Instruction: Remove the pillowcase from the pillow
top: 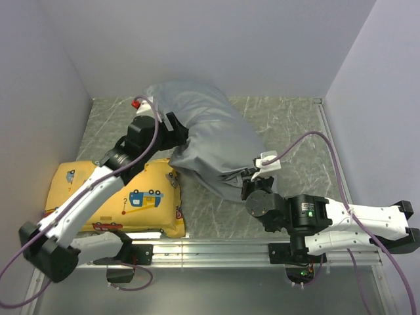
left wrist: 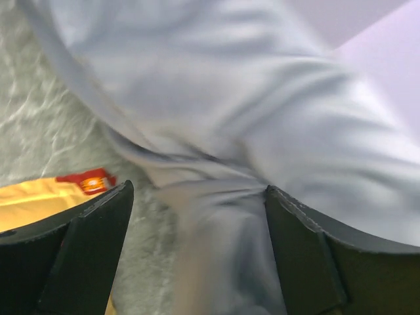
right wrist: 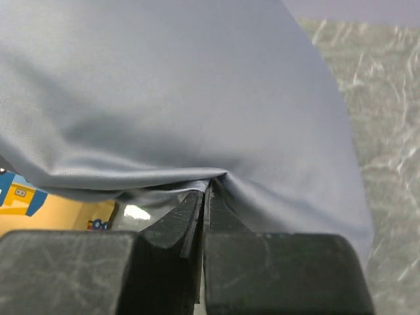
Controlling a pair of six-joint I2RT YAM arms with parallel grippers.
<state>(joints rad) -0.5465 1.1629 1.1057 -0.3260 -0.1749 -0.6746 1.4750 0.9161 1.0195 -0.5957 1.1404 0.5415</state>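
Right wrist: right tool (right wrist: 205,190) pinched tight on pillowcase (right wrist: 164,85) edge; left tool (left wrist: 197,191) spread wide.

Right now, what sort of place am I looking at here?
Probably a lab robot test cell, not a home: plain white walls box in a marble-patterned tabletop, an aluminium mounting rail runs along its near edge, and the grey pillowcase lies there as a work piece.

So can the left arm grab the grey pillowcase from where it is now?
Probably yes. The left gripper is open with a fold of the pillowcase right between its fingers, nothing blocking. The right gripper pinches another edge.
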